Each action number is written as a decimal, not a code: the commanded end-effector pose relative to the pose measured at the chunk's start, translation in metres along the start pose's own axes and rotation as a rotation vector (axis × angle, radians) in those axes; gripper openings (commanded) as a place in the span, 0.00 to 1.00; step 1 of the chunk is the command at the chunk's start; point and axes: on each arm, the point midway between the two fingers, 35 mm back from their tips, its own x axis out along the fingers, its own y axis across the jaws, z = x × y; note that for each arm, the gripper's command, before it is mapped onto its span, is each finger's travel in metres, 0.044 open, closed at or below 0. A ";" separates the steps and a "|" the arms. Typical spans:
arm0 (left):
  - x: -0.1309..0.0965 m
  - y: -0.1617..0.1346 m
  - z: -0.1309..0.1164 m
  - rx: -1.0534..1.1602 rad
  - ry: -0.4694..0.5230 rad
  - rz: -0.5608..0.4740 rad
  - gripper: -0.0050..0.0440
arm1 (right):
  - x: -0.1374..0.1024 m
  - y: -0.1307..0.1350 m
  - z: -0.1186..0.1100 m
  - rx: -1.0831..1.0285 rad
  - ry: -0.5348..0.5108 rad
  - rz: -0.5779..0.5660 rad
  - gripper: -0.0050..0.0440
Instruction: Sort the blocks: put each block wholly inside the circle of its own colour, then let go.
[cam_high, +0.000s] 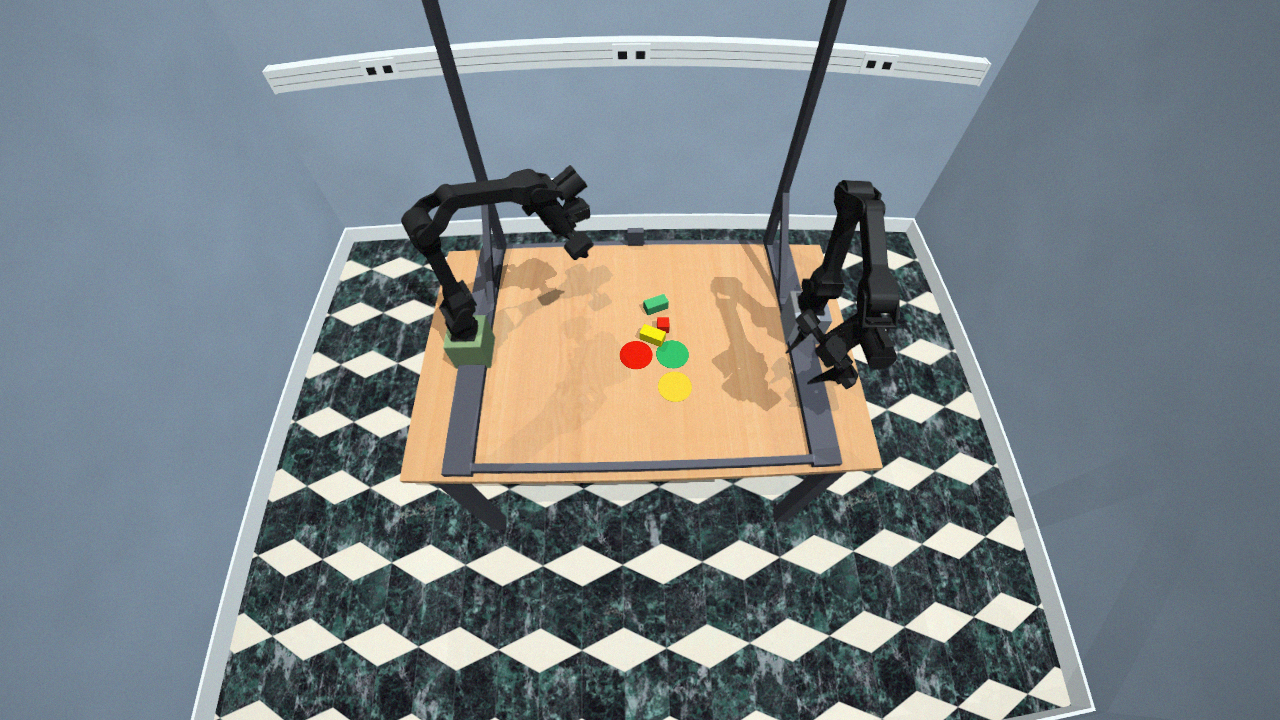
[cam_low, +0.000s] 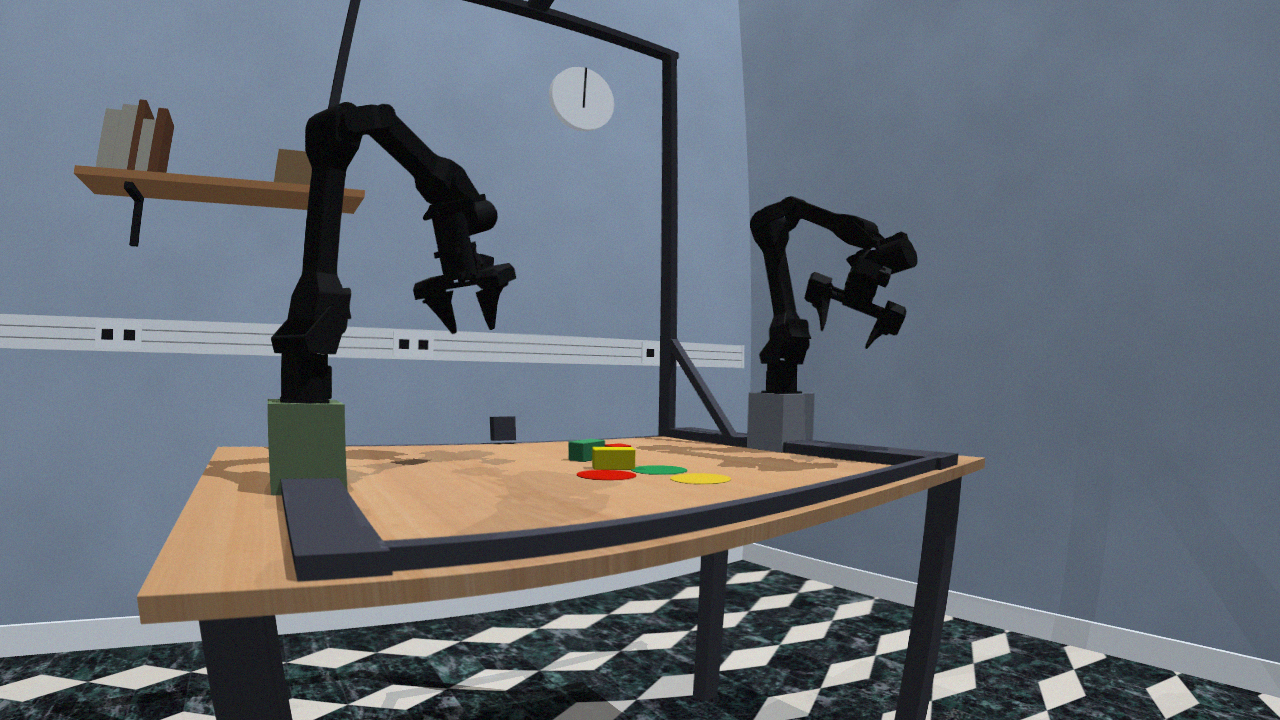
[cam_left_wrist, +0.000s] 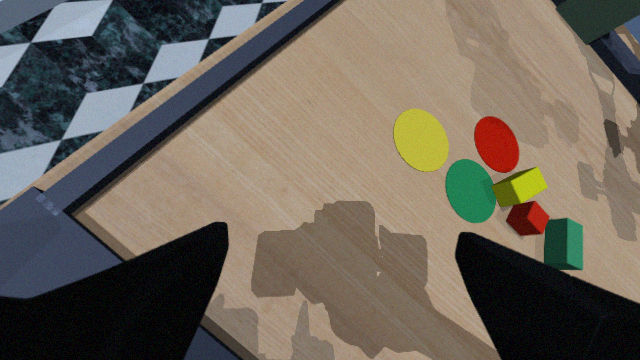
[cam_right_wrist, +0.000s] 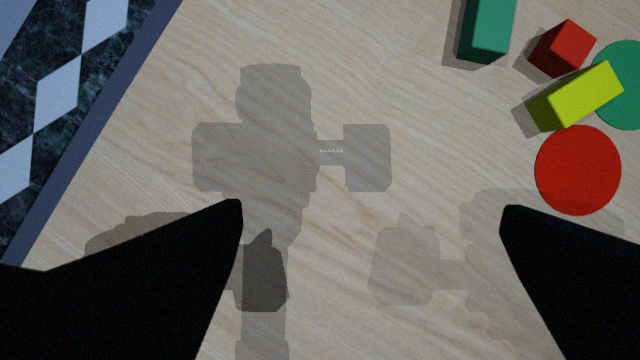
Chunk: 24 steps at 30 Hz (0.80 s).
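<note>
A green block (cam_high: 656, 304) (cam_left_wrist: 564, 245) (cam_right_wrist: 487, 30) lies farthest back. A red block (cam_high: 663, 324) (cam_left_wrist: 527, 218) (cam_right_wrist: 562, 47) sits between it and a yellow block (cam_high: 652, 334) (cam_low: 614, 458) (cam_left_wrist: 520, 186) (cam_right_wrist: 585, 94). The yellow block lies just behind the red circle (cam_high: 635, 355) (cam_left_wrist: 496, 145) (cam_right_wrist: 578, 170) and green circle (cam_high: 673, 354) (cam_left_wrist: 470, 191). The yellow circle (cam_high: 674, 386) (cam_low: 700, 479) (cam_left_wrist: 421, 140) is bare, in front. No block is inside its own circle. My left gripper (cam_high: 801, 366) (cam_low: 845, 337) (cam_left_wrist: 342, 239) is open, high up. My right gripper (cam_low: 472, 330) (cam_right_wrist: 370, 215) is open, high up.
Dark frame bars run along the edges of the wooden table (cam_high: 554, 420). Dark uprights rise near the back corners. The right arm stands on a green base (cam_high: 469, 344) (cam_low: 307, 447), the left arm on a grey base (cam_low: 780, 420). The blocks stand close together.
</note>
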 end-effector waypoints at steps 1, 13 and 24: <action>-0.005 0.000 0.006 0.018 -0.017 0.013 0.92 | -0.007 -0.001 0.005 0.002 -0.026 -0.001 0.92; -0.005 0.000 0.006 0.018 -0.017 0.013 0.92 | -0.007 -0.001 0.005 0.002 -0.026 -0.001 0.92; 0.005 -0.030 0.017 -0.086 -0.012 -0.155 0.64 | 0.000 -0.002 0.001 0.056 -0.035 -0.066 0.92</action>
